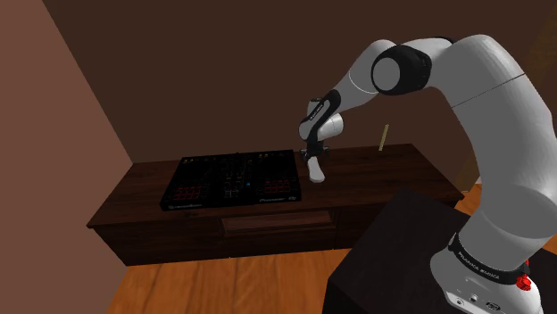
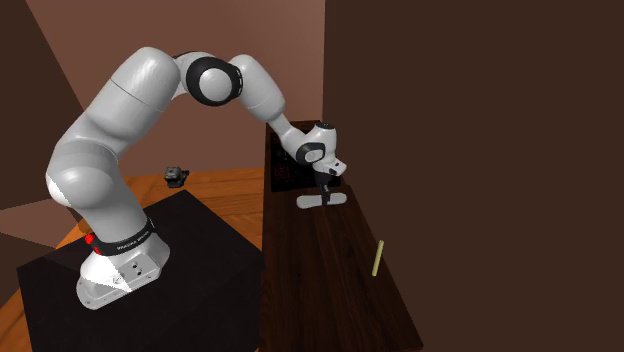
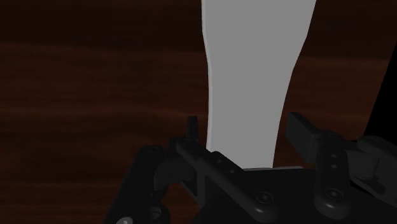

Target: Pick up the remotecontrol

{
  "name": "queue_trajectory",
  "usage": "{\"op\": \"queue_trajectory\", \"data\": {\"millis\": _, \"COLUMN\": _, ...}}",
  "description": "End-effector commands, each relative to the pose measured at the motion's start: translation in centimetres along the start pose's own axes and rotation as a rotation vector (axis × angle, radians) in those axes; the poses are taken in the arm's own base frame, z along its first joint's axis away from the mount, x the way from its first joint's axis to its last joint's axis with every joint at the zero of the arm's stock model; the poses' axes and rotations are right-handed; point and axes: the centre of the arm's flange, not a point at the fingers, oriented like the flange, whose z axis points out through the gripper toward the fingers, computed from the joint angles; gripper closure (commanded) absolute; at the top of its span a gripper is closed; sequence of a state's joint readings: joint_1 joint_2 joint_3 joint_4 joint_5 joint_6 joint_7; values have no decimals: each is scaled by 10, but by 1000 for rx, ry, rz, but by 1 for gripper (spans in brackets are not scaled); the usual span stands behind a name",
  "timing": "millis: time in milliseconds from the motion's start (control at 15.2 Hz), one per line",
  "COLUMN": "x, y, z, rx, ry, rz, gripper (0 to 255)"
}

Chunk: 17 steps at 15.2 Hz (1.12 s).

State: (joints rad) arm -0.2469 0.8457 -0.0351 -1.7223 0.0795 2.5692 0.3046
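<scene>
The remote control (image 3: 251, 76) is a plain pale grey, elongated body that narrows between the fingers. My gripper (image 3: 245, 130) is open around its narrow part, one black finger clear of each side. In the shoulder view the remote control (image 1: 315, 169) lies under the gripper (image 1: 314, 158), just to the right of a black DJ controller. In the second exterior view the remote control (image 2: 322, 200) lies level on the dark wooden cabinet top, below the gripper (image 2: 326, 188).
A black DJ controller (image 1: 234, 178) with red-lit pads takes up the left part of the long dark wooden cabinet (image 1: 393, 169). A thin yellowish stick (image 1: 383, 136) stands near the wall at the cabinet's far end. The black stand (image 1: 393, 259) is close beside the cabinet.
</scene>
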Motion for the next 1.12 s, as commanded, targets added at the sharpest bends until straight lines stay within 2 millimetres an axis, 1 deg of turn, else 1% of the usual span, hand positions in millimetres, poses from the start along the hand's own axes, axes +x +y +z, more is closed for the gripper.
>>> {"op": "queue_trajectory", "data": {"millis": 0, "x": 0, "y": 0, "z": -4, "rx": -1, "ry": -1, "rz": -1, "gripper": 255}}
{"op": "queue_trajectory", "data": {"millis": 924, "x": 0, "y": -1, "z": -78, "rx": -1, "ry": -1, "rz": -1, "gripper": 255}}
{"op": "queue_trajectory", "data": {"millis": 1056, "x": 0, "y": -1, "z": -79, "rx": -1, "ry": -1, "rz": -1, "gripper": 255}}
